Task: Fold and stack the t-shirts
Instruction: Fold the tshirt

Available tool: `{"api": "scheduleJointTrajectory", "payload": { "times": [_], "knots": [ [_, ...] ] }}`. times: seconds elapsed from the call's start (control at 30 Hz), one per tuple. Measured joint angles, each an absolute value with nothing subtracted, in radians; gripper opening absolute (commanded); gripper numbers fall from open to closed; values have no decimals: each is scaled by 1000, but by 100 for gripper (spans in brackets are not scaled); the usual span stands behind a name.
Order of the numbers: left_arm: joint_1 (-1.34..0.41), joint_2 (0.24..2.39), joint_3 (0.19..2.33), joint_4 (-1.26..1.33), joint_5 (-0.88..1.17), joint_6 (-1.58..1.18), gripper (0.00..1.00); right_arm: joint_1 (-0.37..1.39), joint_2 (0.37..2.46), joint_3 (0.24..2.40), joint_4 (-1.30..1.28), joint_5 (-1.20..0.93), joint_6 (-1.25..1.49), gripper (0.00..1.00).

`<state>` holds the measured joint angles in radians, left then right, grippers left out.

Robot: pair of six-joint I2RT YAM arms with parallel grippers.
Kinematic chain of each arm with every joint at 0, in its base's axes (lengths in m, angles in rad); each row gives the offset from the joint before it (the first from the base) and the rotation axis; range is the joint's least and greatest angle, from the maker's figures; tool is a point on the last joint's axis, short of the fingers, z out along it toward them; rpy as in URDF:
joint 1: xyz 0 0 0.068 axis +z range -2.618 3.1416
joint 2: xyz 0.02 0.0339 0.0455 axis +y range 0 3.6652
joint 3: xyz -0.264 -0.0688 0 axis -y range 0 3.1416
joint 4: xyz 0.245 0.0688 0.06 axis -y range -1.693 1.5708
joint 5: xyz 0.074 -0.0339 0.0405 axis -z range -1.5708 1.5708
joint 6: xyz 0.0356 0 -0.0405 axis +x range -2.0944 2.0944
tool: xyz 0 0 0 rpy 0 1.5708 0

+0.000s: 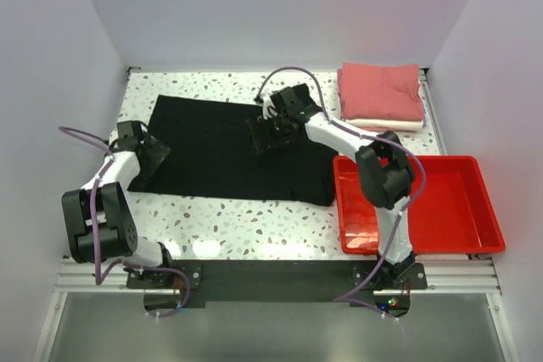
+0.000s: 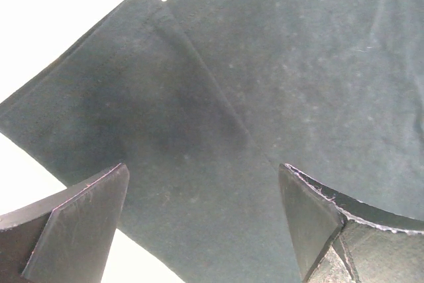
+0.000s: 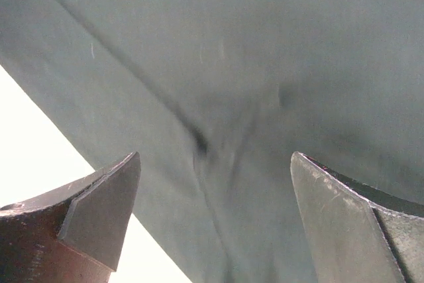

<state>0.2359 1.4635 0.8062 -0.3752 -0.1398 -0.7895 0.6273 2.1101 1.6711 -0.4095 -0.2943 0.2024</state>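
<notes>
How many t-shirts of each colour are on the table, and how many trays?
black t-shirt: 1
salmon-pink t-shirt: 1
white t-shirt: 1
red tray: 1
Total: 4

The left arm (image 1: 119, 171) and right arm (image 1: 335, 133) reach forward, wrists tipped down; left gripper (image 2: 202, 167) and right gripper (image 3: 215, 154) stand with jaws wide apart.

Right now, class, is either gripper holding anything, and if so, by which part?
Nothing is held. The left gripper and the right gripper both stand open over the black t-shirt, gripping no part of it.
</notes>
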Motion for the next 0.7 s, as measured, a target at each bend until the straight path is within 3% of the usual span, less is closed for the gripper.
{"api": "scheduleJointTrajectory", "payload": {
  "times": [0.33,0.7],
  "knots": [
    [235,1475,800,-312,-84,-783,100,627,1659,1146,-447,-273,269,99],
    [331,1591,840,-243,-53,-764,100,625,1680,1042,-482,-176,320,99]
  ]
}}
